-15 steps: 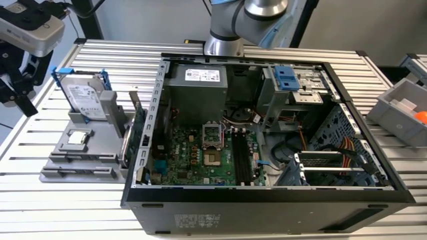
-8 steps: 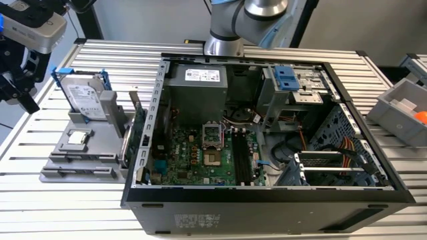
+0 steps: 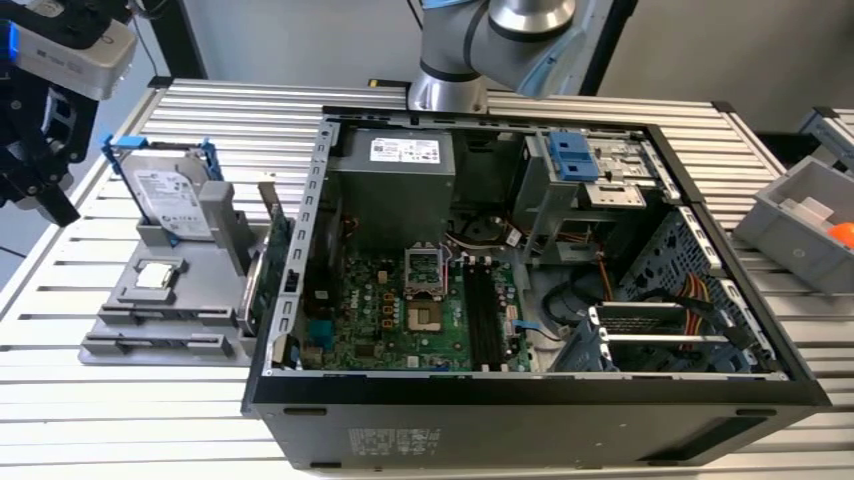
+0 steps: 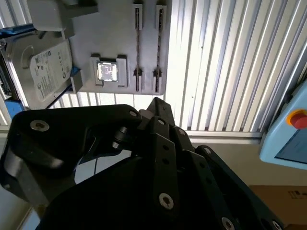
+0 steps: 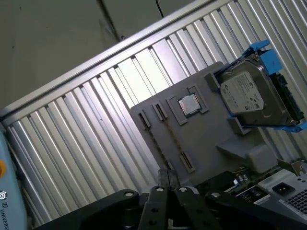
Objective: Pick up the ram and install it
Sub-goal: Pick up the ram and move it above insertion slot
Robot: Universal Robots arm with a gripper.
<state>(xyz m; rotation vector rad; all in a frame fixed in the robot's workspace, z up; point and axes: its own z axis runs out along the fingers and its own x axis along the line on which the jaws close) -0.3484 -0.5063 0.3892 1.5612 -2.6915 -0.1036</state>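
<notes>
The end effector (image 3: pixel 51 205) hangs up near the exterior view's left edge, above the ribbed table (image 3: pixel 134 430), and it's not carrying anything. In the first wrist view its black fingertips (image 5: pixel 168 179) look pressed together with nothing between them.

The ram (image 3: pixel 271 258), as far as I can make out, is the thin sticks lying in the grey holder's 2 narrow slots, left of the open PC case (image 3: pixel 534 425). It's well apart from the end effector. In the exterior view the hard drive (image 3: pixel 174 200), upright in its blue-trimmed frame, stands behind the ram.

The little square processor chip (image 3: pixel 158 276) lies flat in its pocket on the holder, just in front of the drive. In the second wrist view the holder's 2 narrow slots (image 4: pixel 138 48) run side by side next to the chip. A grey bin (image 3: pixel 801 220) sits off at the exterior view's right, apart from the case.
</notes>
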